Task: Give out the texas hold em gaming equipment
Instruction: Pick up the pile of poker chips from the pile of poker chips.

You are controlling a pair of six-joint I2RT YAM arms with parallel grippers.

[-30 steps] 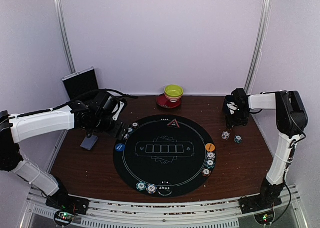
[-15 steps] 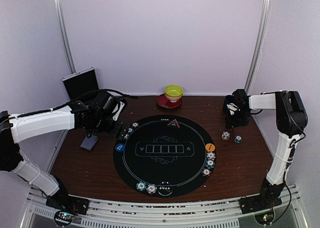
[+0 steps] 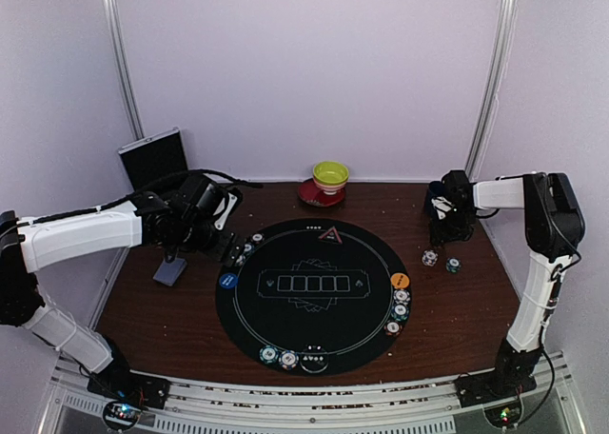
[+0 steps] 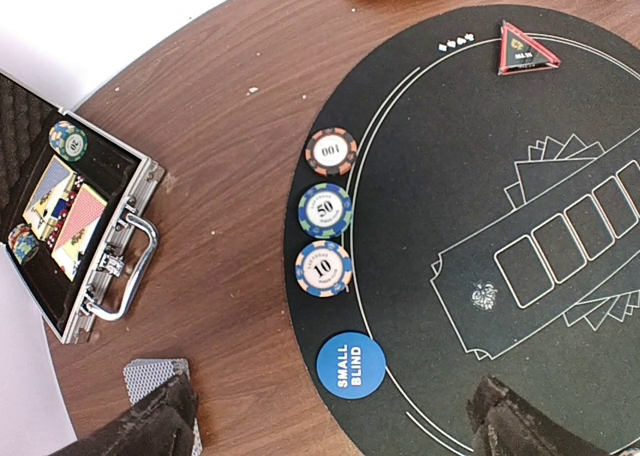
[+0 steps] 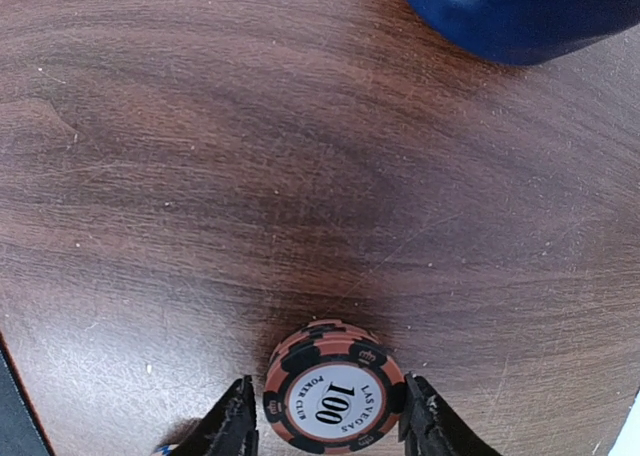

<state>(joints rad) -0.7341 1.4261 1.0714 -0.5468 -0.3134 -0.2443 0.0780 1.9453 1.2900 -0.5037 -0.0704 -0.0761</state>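
Low in the right wrist view, the right gripper (image 5: pixel 330 416) has its jaws narrow, closing on both edges of an orange chip (image 5: pixel 335 401) marked 100, with the blue mug (image 5: pixel 520 11) at the frame's upper right. The left gripper (image 4: pixel 335 411) has its jaws wide, and a blue disc (image 4: pixel 350 366) lies between them on the black mat (image 4: pixel 450 226), at its rim.
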